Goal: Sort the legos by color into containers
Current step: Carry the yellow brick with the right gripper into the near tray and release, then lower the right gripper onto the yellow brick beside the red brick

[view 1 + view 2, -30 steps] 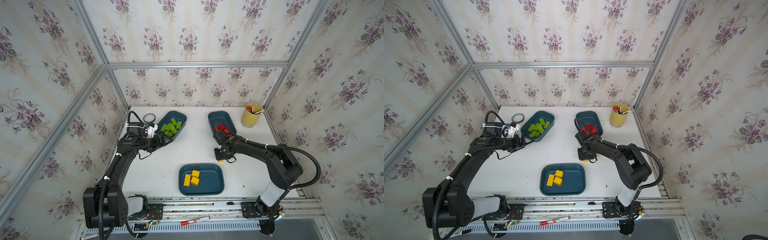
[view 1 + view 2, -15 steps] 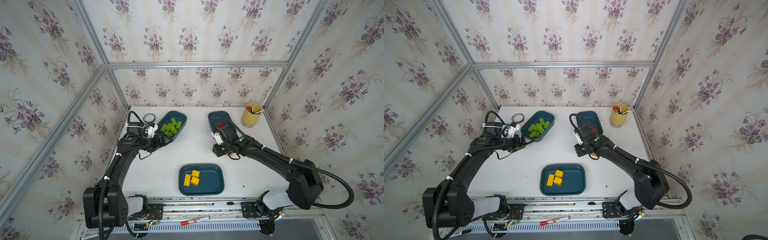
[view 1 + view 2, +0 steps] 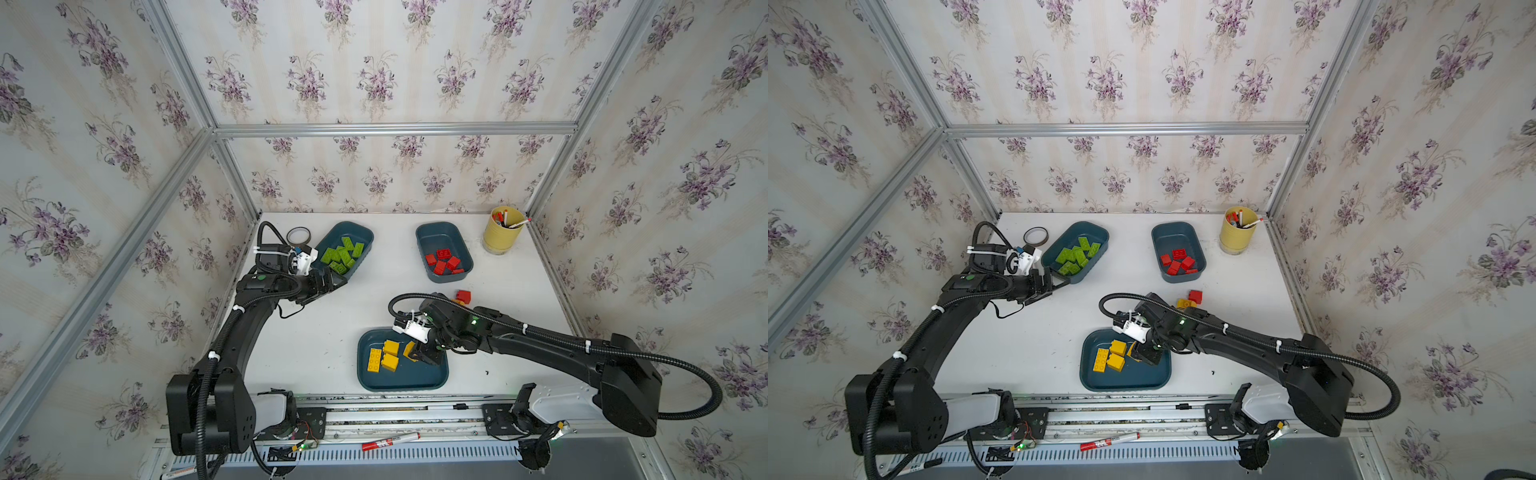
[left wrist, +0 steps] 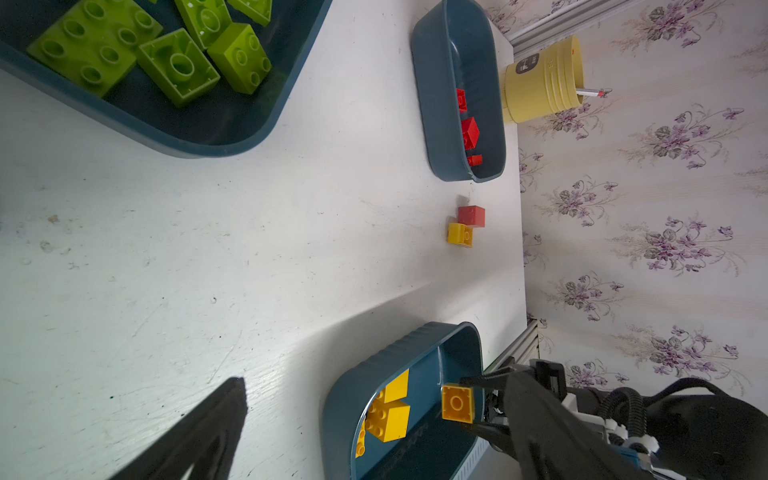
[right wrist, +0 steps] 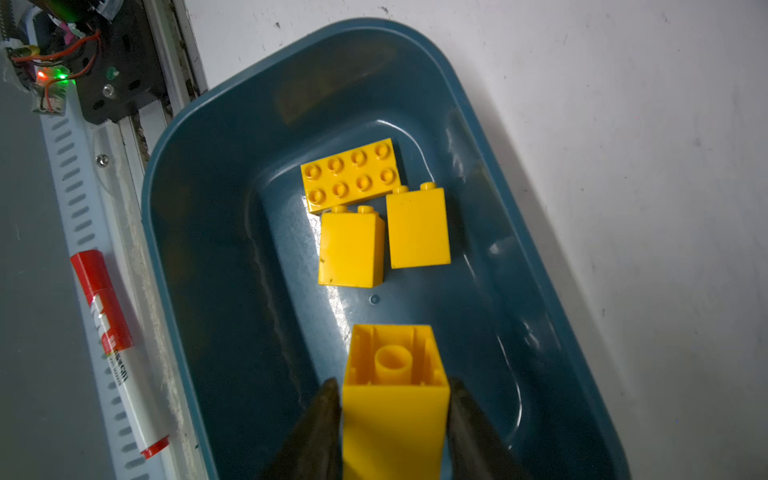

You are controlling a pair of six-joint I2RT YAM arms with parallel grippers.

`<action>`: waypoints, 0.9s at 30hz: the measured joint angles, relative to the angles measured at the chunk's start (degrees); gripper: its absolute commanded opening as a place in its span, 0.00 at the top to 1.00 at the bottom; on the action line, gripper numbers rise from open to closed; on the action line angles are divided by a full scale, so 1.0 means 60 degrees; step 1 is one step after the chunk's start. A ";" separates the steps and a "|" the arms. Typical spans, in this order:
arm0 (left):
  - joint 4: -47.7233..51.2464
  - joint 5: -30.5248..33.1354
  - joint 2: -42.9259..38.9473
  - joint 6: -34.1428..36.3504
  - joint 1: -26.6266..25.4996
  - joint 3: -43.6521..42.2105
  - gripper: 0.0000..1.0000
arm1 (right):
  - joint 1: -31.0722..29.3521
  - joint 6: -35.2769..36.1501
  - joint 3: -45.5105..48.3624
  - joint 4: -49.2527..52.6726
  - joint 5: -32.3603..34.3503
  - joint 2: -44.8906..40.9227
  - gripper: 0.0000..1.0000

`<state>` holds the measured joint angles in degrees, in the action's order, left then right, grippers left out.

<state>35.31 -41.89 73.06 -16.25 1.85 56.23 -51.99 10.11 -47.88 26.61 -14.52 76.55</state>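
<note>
White table [image 3: 353,307] carries three teal trays, named here by their loads. By the clock of both top views, the yellow tray [image 3: 419,380] sits at 6 o'clock, the green tray [image 3: 347,230] at 11 and the red tray [image 3: 436,237] at 1. The cup [image 3: 500,239] stands farther out toward 2. Over the yellow tray the right gripper [image 5: 392,386] pinches a yellow brick [image 4: 457,403] between its two fingers. That brick is turned on its side with the hollow base facing outward, and it hangs above bare floor near the tray's middle. The left gripper [image 3: 336,286] stands spread wide and empty at the green tray's 7 o'clock corner. In the yellow tray, three yellow bricks [image 5: 351,247] lie toward 9 o'clock of the held one, apart from it. The step in hand looks like the release. It should go best if the jaws part fully while the brick is low over the bare floor and the arm then rises straight, so nothing clings to a finger or bounces over the shallow wall. Being tipped, the brick will likely roll onto a face, and the free floor toward 3 o'clock gives it room. At the table's 3 o'clock lie two strays, a loose yellow brick [image 4: 460,235] just beside a red brick [image 4: 471,216].
</note>
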 measured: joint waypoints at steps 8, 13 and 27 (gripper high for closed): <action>0.0004 0.0004 0.0106 -0.0131 -0.0222 0.0069 0.01 | 0.1373 0.0426 -0.0251 0.0178 0.0036 -0.0900 0.25; -0.0040 0.0000 0.0229 -0.0178 -0.0521 0.0317 0.01 | 0.3195 0.1392 -0.0415 0.1024 -0.0040 -0.1260 0.25; -0.0725 -0.0171 0.0306 -0.0845 -0.1308 0.0186 0.01 | 0.5723 0.3774 -0.1009 0.1606 0.0055 0.0958 0.27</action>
<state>30.96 -42.92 74.89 -21.32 -6.00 57.34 -17.65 32.75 -53.93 36.25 -14.20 82.30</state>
